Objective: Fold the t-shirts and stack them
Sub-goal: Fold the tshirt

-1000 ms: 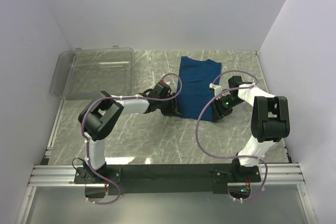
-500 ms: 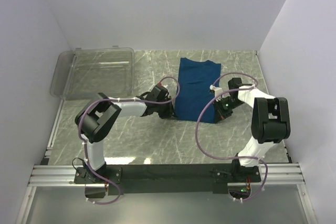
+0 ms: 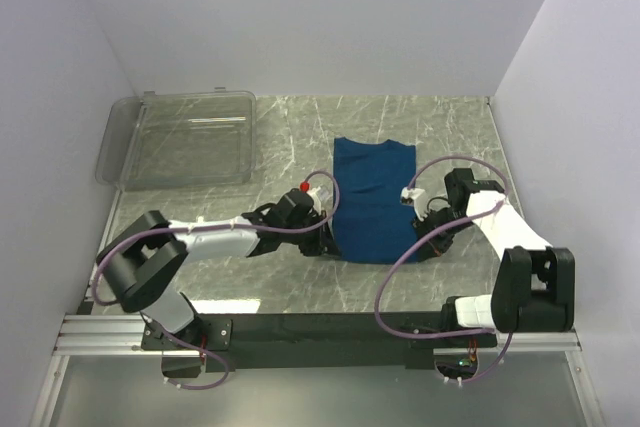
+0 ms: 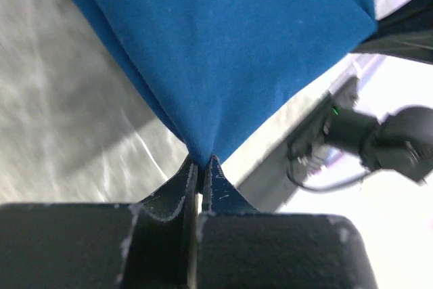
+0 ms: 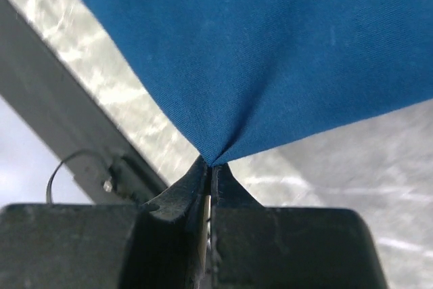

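Dark blue t-shirt [image 3: 375, 202] spread on the marble-patterned table [image 3: 300, 287], right of centre, collar toward the far wall, left gripper [image 4: 201, 167] clamped on its near left corner, right gripper [image 5: 210, 167] clamped on its near right corner, clear plastic bin [image 3: 180, 137] far left, well apart.

Plain pale walls [image 3: 300, 17] enclose a grey marbled tabletop [image 3: 300, 287].

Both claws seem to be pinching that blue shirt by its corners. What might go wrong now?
The left gripper and right gripper each hold only a small pinch of the t-shirt, so a corner may slip out when lifted. If one arm pulls faster, the fold could end up crooked or bunched.
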